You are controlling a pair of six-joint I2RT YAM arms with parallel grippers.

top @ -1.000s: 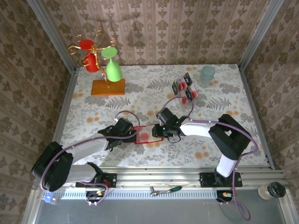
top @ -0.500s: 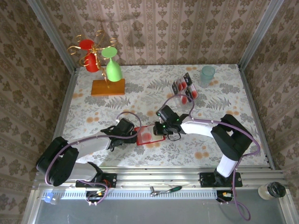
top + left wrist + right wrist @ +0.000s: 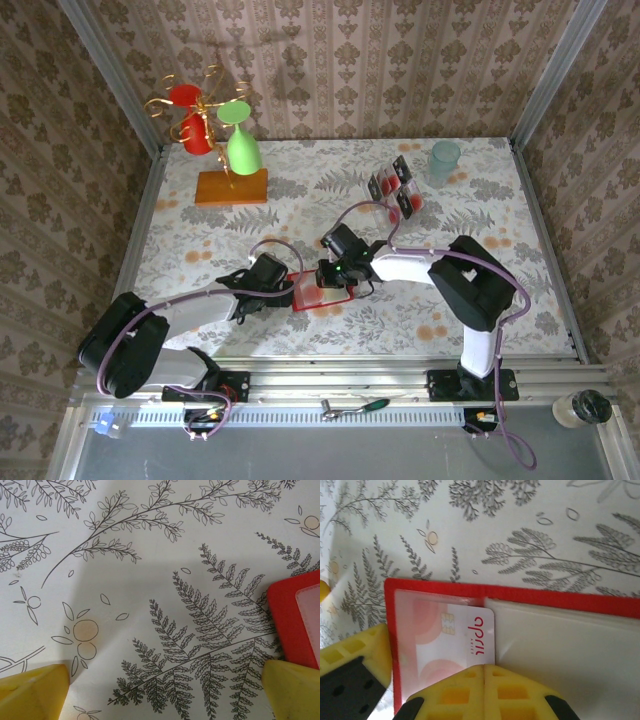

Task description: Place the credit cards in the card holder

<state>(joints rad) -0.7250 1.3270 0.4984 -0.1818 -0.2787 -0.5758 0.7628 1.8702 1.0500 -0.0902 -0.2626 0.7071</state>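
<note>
The red card holder (image 3: 530,597) lies open on the table, pale pockets up. One credit card (image 3: 451,635), white with pink round marks and a chip, sits most of the way inside its left pocket. My right gripper (image 3: 485,668) is shut, with its joined tips resting on that card's near edge. In the top view the right gripper (image 3: 331,277) is over the card holder (image 3: 322,303). My left gripper (image 3: 162,697) is open on the table at the holder's left edge, and its right finger (image 3: 295,690) is beside the red corner (image 3: 292,617). More credit cards (image 3: 393,186) stand in a clear rack.
A teal cup (image 3: 444,160) stands at the back right near the rack. An orange block (image 3: 232,187) with a gold stand holding red and green glasses sits at the back left. The flowered cloth (image 3: 480,215) is bare to the right of the arms.
My right gripper has moved left over the open holder, and the card has slid deeper into the left pocket. The left gripper moved slightly down, at the holder's edge.
</note>
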